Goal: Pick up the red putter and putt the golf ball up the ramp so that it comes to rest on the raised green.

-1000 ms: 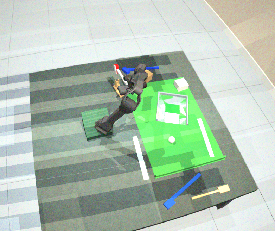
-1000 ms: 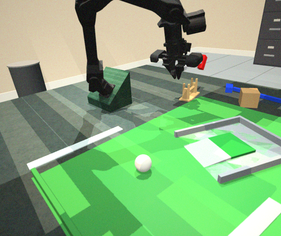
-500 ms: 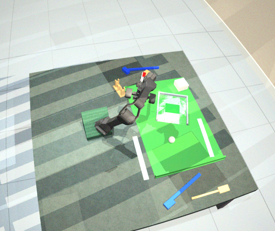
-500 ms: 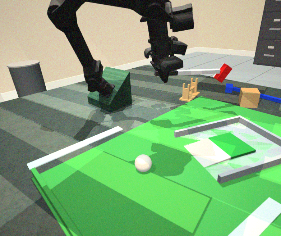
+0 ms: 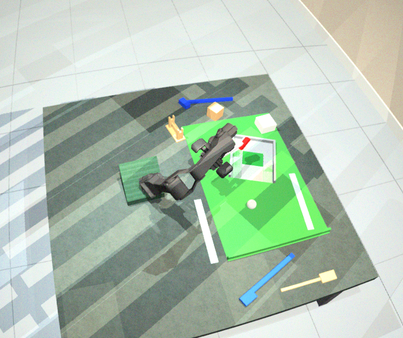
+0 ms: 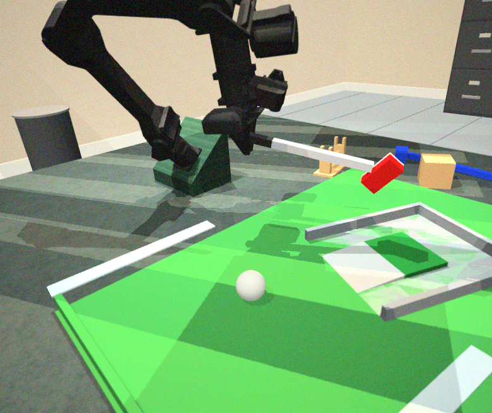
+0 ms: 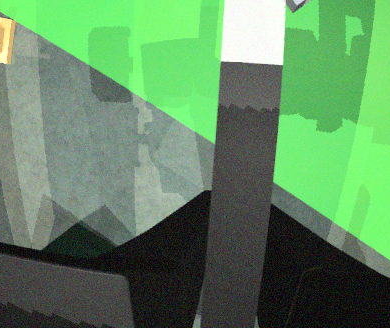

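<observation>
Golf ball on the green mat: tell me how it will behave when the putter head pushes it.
The golf ball is a smooth sphere on the flat mat, so it will probably roll freely at a light tap. It looks rigid, unlikely to deform. The red putter, gripped far from its head by the hand, may push slightly off-line, sending the ball wide of the ramp.

Dark blue putter [image 5: 205,101] was seen beside tan cube [image 5: 215,111] | wooden stand [image 5: 175,130] near mat corner | light blue putter [image 5: 266,279] and tan mallet [image 5: 309,281] lay along table edge | white block [image 5: 265,123] on mat.
</observation>
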